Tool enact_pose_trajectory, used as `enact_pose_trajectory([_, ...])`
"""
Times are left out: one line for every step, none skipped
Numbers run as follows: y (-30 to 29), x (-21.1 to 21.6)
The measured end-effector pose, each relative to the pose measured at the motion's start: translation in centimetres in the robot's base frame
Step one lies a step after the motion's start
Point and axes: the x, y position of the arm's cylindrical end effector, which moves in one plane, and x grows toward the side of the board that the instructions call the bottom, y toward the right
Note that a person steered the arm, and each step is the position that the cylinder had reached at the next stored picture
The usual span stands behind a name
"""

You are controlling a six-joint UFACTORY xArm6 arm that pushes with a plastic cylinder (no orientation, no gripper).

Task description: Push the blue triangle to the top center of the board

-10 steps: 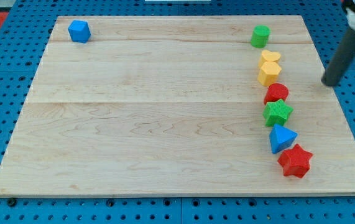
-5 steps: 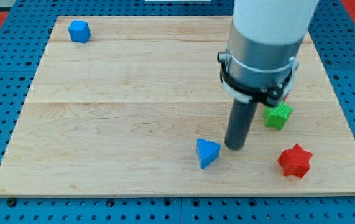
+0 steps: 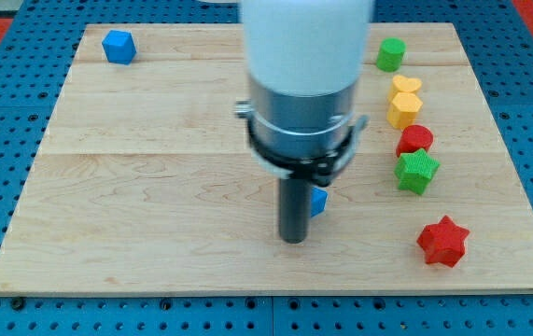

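Observation:
The blue triangle (image 3: 319, 200) shows only as a small blue corner at the right side of my rod, below the middle of the wooden board (image 3: 154, 187). Most of it is hidden behind the rod. My tip (image 3: 292, 239) rests on the board just below and to the left of the triangle, touching or nearly touching it. The arm's wide grey and white body fills the middle of the view above it.
A blue cube-like block (image 3: 118, 46) sits at the top left. Down the right side stand a green cylinder (image 3: 391, 54), a yellow heart (image 3: 406, 85), a yellow block (image 3: 403, 109), a red block (image 3: 415, 139), a green star (image 3: 417, 170) and a red star (image 3: 443, 241).
The rod has moved left and down, from the triangle's right to its lower left. The blue triangle has shifted slightly up and is now mostly hidden behind the rod.

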Motion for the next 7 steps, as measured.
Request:
enact_pose_trajectory([-0.8,-5.7])
enact_pose_trajectory([-0.4,-9.1])
enact_pose_trajectory([-0.5,-5.9])
enact_pose_trajectory([3.0,-5.9])
enact_pose_trajectory([2.2,-9.5])
enact_pose_trajectory([1.0,-13.5])
enact_pose_trajectory([0.9,-10.4])
